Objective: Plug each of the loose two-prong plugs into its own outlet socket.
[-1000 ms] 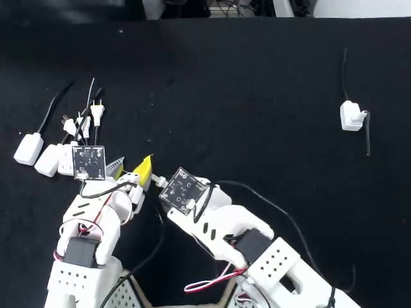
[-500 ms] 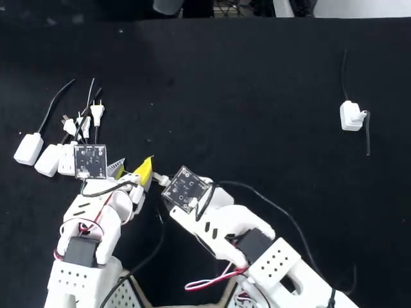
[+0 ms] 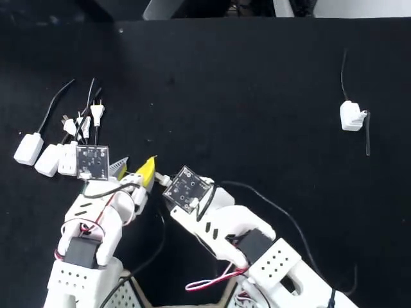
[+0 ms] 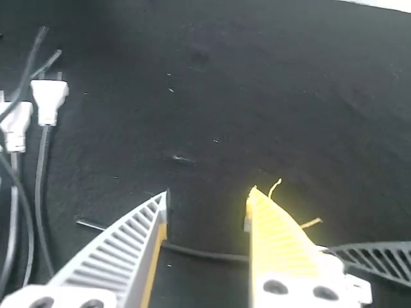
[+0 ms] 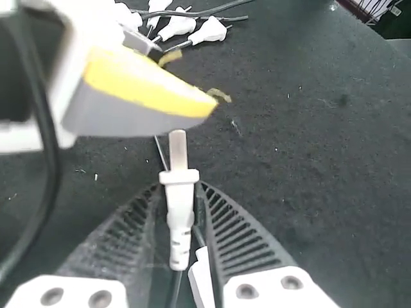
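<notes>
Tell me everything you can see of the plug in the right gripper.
The plug is white, slim and plastic-looking, with a collar near its front. Its metal prongs appear edge-on as one blade. It is clamped between the dark ribbed fingers of the right gripper. The prongs point at a yellow finger of the left gripper; whether they touch it is unclear. A dark cord leaves its rear.
</notes>
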Robot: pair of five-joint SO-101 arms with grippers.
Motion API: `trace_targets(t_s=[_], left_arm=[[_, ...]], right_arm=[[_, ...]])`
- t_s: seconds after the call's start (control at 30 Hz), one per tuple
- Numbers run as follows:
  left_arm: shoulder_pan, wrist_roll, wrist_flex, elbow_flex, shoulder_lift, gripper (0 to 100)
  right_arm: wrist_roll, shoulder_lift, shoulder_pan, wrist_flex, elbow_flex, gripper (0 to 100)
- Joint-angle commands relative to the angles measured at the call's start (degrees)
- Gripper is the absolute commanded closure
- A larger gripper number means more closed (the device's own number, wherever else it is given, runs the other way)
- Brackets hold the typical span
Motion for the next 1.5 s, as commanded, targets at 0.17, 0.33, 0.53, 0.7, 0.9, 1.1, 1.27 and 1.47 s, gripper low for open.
trace_targets(t_s=[0.17,0.33,0.53,0.7,0.9,1.1,1.27,1.47], left_arm=[[2.68,-0.70,0.26,-3.82,-0.44,80],[1.98,-0.70,-0.09,-4.18,-0.44,80],[1.10,-0.70,0.35,-5.05,-0.44,80],[6.37,-7.12,2.29,-4.26,-0.26,80],[5.14,-10.37,2.46,-1.36,-0.44,80],[3.47,-10.11,2.55,-1.27,-0.44,80],[3.47,-10.11,2.81,-1.27,-0.44,80],[3.47,-10.11,2.81,-1.10,-0.44,80]], right_arm=[[0.00,-1.45,-2.02,1.14,0.04,98.8],[0.00,-1.45,-2.02,1.14,0.04,98.8],[0.00,-1.45,-2.02,1.14,0.04,98.8],[0.00,-1.63,-1.67,1.23,-0.66,98.8],[0.00,-2.07,-1.67,12.75,-8.48,98.8],[1.49,-2.07,-1.67,16.09,-10.33,98.8],[3.52,-2.07,-1.67,16.09,-10.86,98.8],[3.25,-2.07,-1.76,19.43,-15.25,98.8]])
